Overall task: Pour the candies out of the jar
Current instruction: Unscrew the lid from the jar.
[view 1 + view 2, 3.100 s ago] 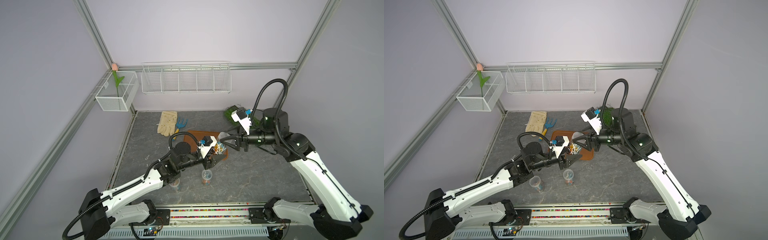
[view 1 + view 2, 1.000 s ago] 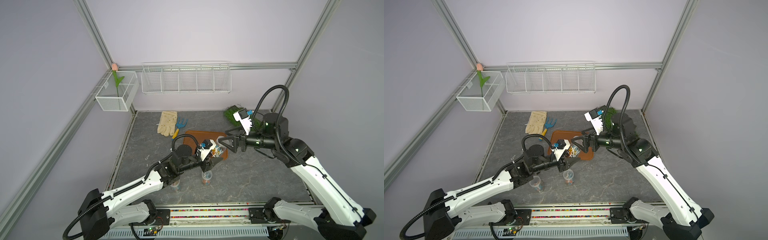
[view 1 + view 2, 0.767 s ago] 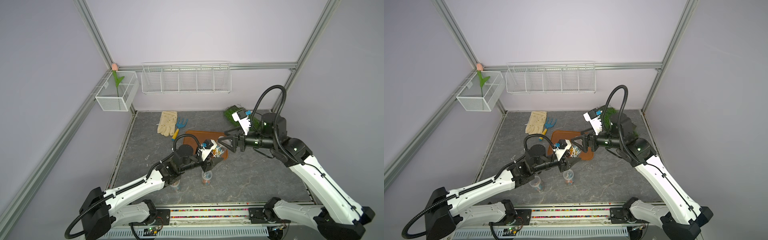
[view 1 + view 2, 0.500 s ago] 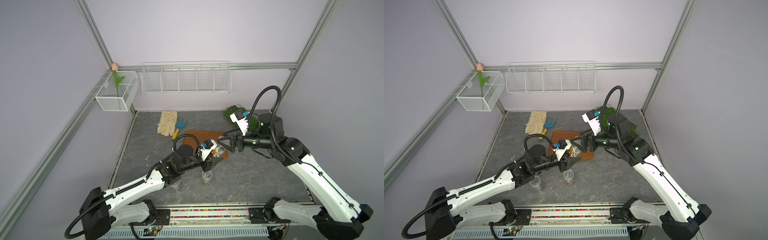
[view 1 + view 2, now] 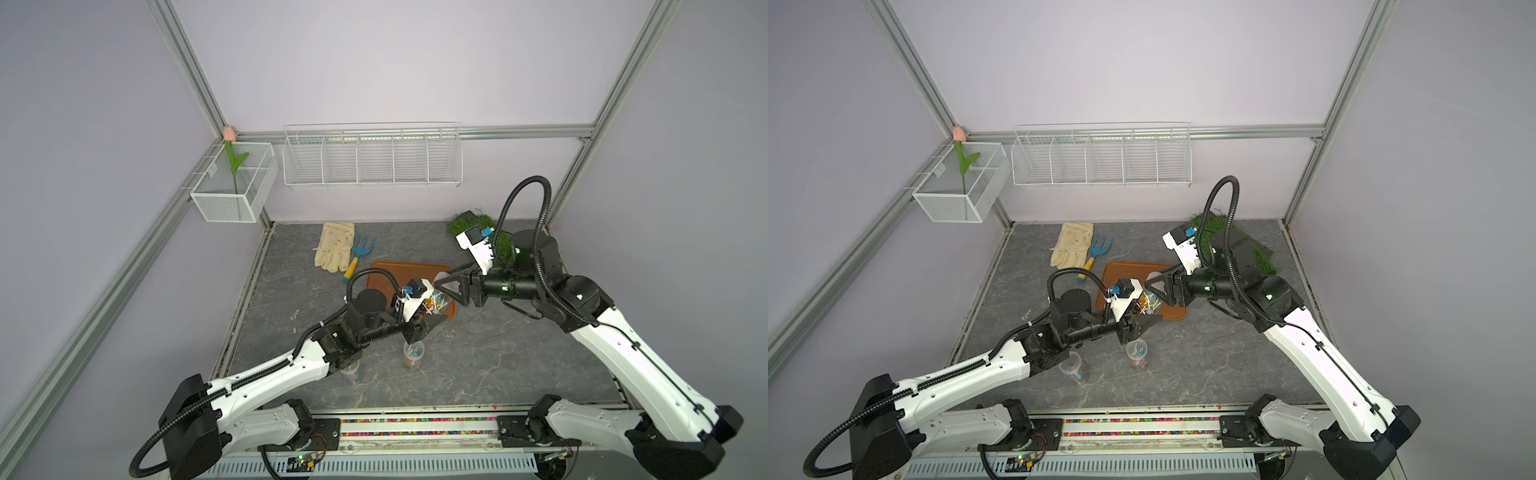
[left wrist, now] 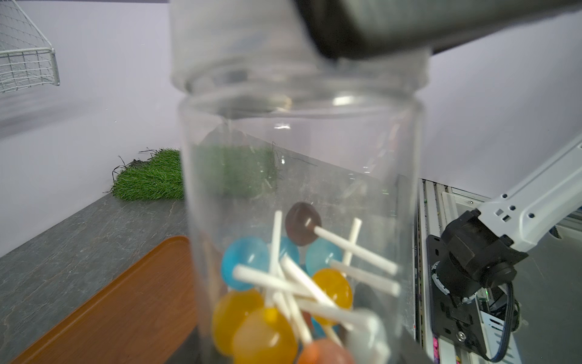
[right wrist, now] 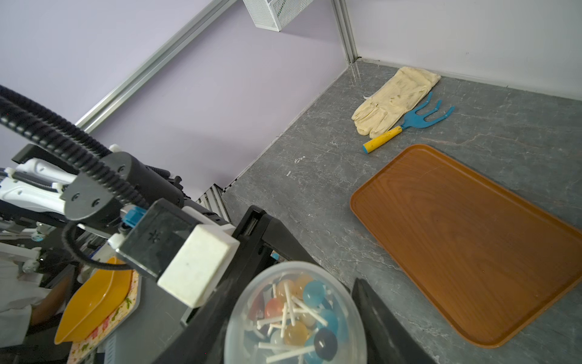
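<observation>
- In the left wrist view, the jar [image 6: 299, 189] ran off the bottom edge. Its lid end was blurred and half covered by a dark, out-of-focus shape [image 6: 393, 28].
- In the right wrist view, the frame edge cut the jar short, so whether the right gripper [image 5: 441, 286] touched the lid could not be told.
- In both top views, the left wrist camera [image 5: 415, 295] hid much of the jar, and the candies [image 6: 283, 283] were too small to count.
- A cup [image 5: 1073, 368] sat partly under the left arm [image 5: 984, 374].
- The right arm [image 5: 1225, 266] covered part of the grass mat [image 5: 465, 222].
</observation>
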